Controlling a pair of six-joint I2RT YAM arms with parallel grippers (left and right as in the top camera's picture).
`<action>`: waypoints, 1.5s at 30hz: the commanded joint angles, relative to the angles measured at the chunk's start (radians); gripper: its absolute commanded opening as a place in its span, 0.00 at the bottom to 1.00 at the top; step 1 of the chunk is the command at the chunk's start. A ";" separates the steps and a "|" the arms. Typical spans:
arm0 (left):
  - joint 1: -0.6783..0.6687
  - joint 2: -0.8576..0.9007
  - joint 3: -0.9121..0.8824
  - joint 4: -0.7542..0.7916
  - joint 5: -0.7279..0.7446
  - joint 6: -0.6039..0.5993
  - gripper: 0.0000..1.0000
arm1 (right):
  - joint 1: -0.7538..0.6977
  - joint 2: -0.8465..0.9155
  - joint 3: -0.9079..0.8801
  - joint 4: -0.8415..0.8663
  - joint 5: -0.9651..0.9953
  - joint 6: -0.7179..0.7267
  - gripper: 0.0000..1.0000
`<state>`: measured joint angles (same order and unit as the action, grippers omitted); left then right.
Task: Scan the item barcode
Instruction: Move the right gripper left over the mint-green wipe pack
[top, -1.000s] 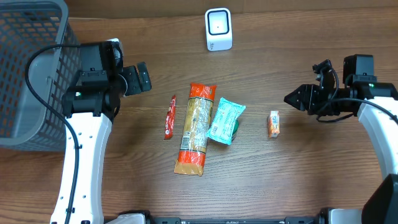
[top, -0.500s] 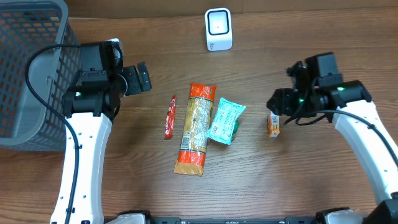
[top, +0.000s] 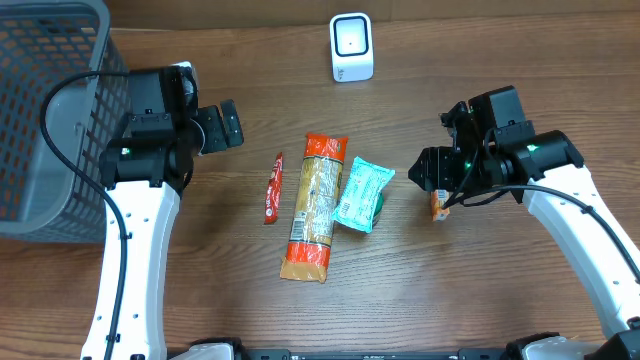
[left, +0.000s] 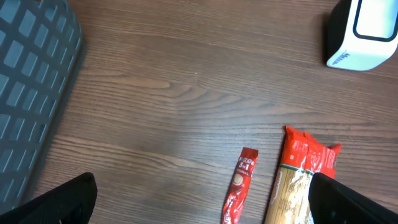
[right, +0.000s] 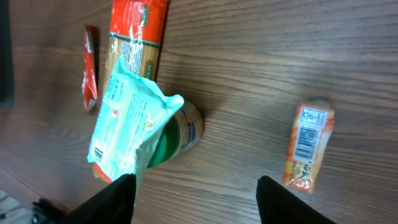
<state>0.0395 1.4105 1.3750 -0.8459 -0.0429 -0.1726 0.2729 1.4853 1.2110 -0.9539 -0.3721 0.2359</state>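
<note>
A small orange box (right: 308, 148) lies at the right of the frame, barcode up. Left of centre a teal packet (right: 127, 118) overlaps a long orange package (right: 135, 34) — a red stick (right: 90, 65) beside them, upper left. At the bottom edge the right gripper (right: 199, 200) stands spread, nothing between its fingers.

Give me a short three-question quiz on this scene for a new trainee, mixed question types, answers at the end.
1. True or false: the small orange packet lies with its barcode facing up.
2. How do the jaws of the right gripper stand? A: shut on the packet. B: open with nothing between them. C: out of every view.
3. How many packaged items lie on the table, leaving out the white scanner?
Key: 1 true. 2 B. 3 five.
</note>
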 joint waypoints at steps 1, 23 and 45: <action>0.000 0.005 0.006 0.001 -0.013 0.013 1.00 | 0.002 -0.039 0.047 -0.003 -0.021 0.047 0.63; 0.000 0.005 0.006 0.001 -0.013 0.013 1.00 | 0.032 0.003 0.287 -0.245 0.057 0.053 0.68; 0.000 0.005 0.006 0.001 -0.013 0.013 1.00 | 0.260 0.192 0.280 -0.226 0.192 0.240 0.49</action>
<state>0.0395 1.4105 1.3754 -0.8459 -0.0429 -0.1726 0.5194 1.6455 1.4830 -1.1885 -0.1947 0.4549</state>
